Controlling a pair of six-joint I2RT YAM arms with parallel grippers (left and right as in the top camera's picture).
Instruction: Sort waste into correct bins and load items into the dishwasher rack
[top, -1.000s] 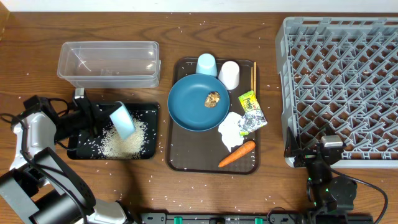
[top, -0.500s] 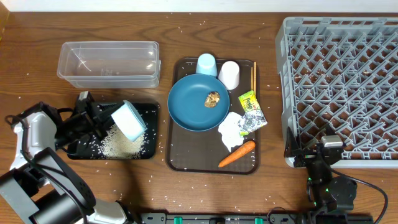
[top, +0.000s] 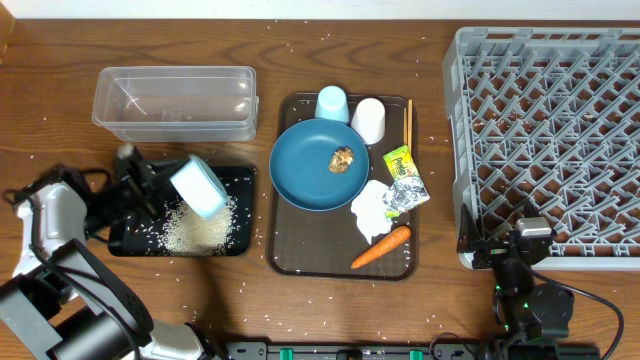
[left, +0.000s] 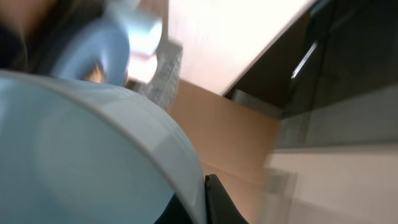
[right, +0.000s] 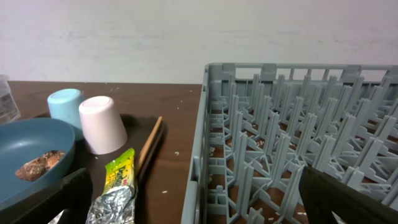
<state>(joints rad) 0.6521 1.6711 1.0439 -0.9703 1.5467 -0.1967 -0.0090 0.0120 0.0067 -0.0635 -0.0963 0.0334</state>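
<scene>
Where the counter (top: 60, 60) is bare: wide wood along the top and lower left of the frame, dotted with loose rice; a thin gap beside the rack.
Clear tub (top: 175, 72): upper left, just above the black tray.
Black tray (top: 240, 178): left of middle, with a heap of white rice (top: 200, 230) in it.
Brown tray (top: 276, 255): middle; holds the dark-blue plate (top: 305, 175) with a brown lump (top: 343, 157), pale-blue cup (top: 332, 103), white cup (top: 368, 120), chopsticks (top: 408, 125), wrappers (top: 403, 180), tissue (top: 370, 212), carrot (top: 380, 248).
Rack (top: 545, 130): fills the right side.
Left gripper (top: 172, 182): pinched tight on the pale-blue bowl (top: 200, 190), tipped over the black tray.
Right gripper (right: 193, 180): lower right, near the rack's corner, spread wide, holding nothing.
</scene>
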